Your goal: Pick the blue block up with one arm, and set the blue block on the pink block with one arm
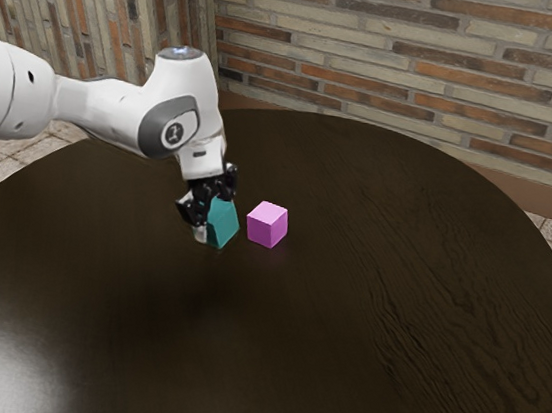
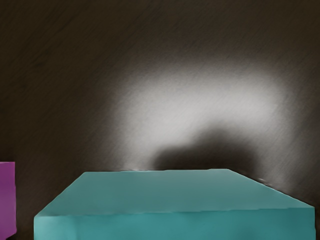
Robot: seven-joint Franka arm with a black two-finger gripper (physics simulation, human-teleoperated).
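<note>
Exterior view's centre-left is showing the black gripper [image 1: 208, 215] clenching the blue block [image 1: 223, 224] from two sides, with the block sitting tilted in the grasp, low by the dark round table [image 1: 394, 312]. Just right of it in the frame, and apart from it, the pink block [image 1: 267, 225] is standing on the table. The white arm [image 1: 96, 109] is reaching in from the upper left. A brick wall [image 1: 424, 64] is running along the top. The wrist view is showing the blue block [image 2: 175, 205] just under the hand, with the pink block [image 2: 7, 197] beside it.

The exterior camera is looking down at the blue block [image 1: 223, 222] from well back; the wrist camera, just above it, is sharing that block.
</note>
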